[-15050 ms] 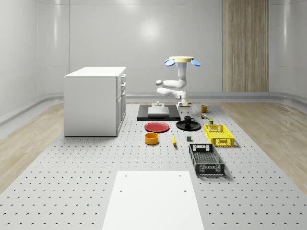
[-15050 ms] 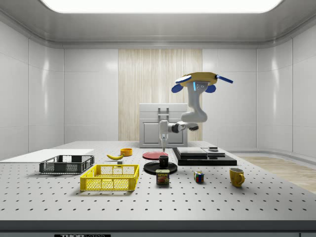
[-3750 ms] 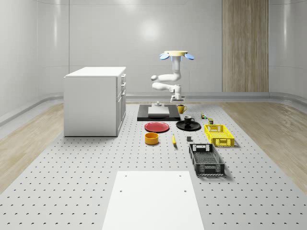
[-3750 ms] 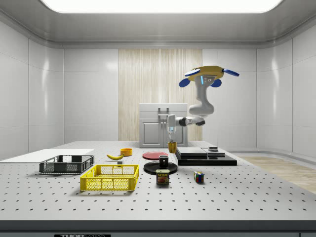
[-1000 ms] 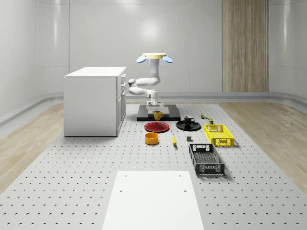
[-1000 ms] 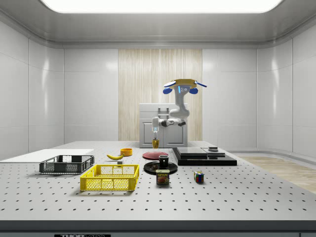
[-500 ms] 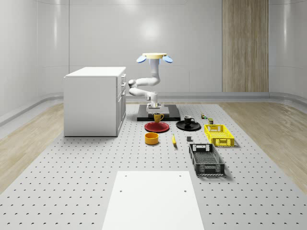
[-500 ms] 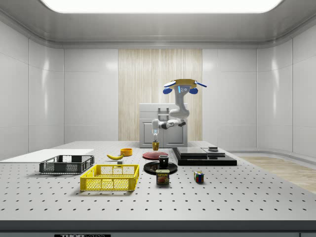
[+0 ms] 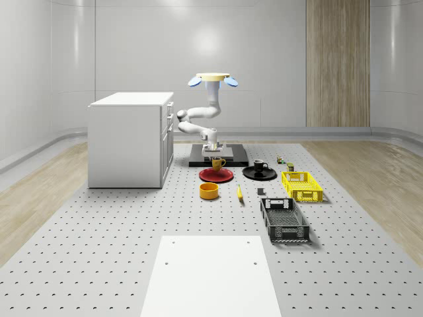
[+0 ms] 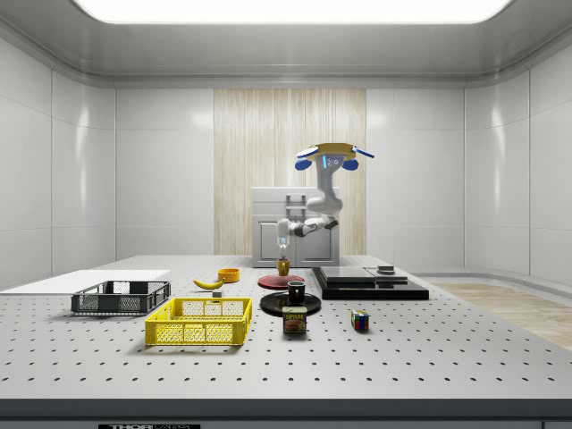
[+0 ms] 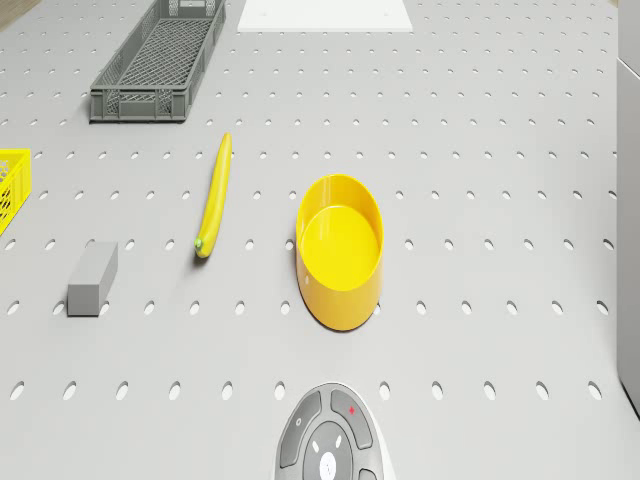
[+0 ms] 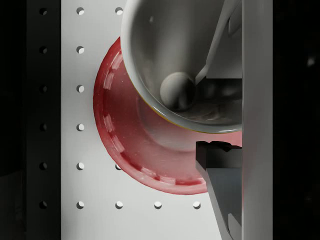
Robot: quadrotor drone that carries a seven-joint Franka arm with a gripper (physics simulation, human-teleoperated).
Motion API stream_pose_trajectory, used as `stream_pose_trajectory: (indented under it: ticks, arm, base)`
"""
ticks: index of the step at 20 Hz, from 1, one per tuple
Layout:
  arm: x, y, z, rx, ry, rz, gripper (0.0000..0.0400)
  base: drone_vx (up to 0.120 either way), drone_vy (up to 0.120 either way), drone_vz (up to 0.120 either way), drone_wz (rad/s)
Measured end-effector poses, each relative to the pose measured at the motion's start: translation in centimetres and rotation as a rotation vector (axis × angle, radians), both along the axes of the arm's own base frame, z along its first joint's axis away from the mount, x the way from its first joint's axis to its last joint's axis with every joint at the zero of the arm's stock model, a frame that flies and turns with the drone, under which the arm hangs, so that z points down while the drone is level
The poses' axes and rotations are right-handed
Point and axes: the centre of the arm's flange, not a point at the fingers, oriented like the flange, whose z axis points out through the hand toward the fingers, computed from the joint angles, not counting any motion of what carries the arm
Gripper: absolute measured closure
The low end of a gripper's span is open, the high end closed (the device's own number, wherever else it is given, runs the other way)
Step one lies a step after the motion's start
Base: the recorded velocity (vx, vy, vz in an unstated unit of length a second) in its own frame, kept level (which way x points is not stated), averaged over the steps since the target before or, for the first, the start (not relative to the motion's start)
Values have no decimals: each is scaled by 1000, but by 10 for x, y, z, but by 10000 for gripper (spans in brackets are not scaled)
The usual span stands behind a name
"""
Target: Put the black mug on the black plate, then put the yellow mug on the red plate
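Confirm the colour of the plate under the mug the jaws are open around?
Red. The plate shows best in the wrist view, directly beneath the mug.

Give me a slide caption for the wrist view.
End effector has its jaws open around the yellow mug's rim above the red plate.

Yellow bowl [image 11: 341, 250] beside banana [image 11: 214, 196] and grey block [image 11: 92, 279].
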Motion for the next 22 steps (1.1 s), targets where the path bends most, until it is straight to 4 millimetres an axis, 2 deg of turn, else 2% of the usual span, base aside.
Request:
stream_pose_trajectory:
  ticks: [6, 9, 12, 16, 22]
  arm:
    - [-1, 0, 14, 0, 0, 0, 290]
    - [-2, 0, 18, 0, 0, 0, 149]
    - [-2, 0, 13, 0, 0, 0, 70]
    - [-2, 0, -1, 0, 0, 0, 26]
    - [-2, 0, -21, 0, 0, 0, 6]
  base:
    - [0, 0, 0, 0]
    - [0, 0, 0, 0]
    - [0, 0, 0, 0]
    - [0, 0, 0, 0]
    - [0, 0, 0, 0]
